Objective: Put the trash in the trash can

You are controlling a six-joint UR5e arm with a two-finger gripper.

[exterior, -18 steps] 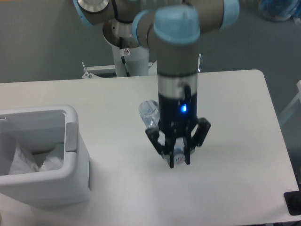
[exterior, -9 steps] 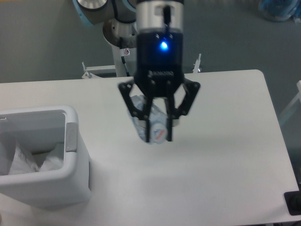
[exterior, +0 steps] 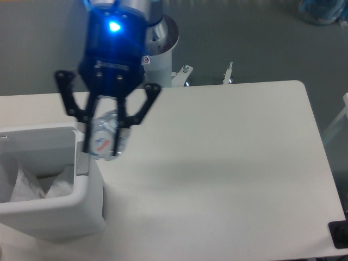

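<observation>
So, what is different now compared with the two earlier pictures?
The gripper lifted the bottle off the table and carried it left, toward the bin. It now hangs at the bin's right rim, the jaws shut on the bottle throughout. The bin did not move, and the white bag lies inside it as before.

Claw (exterior: 103, 142) lifted off table (exterior: 228, 163), travelled left across frames, now raised at right rim of trash can (exterior: 81, 163). Bottle (exterior: 106, 137) gone up and left with it, clamped between fingers, no longer on table. Arm swung left; blue light now at upper left.
</observation>
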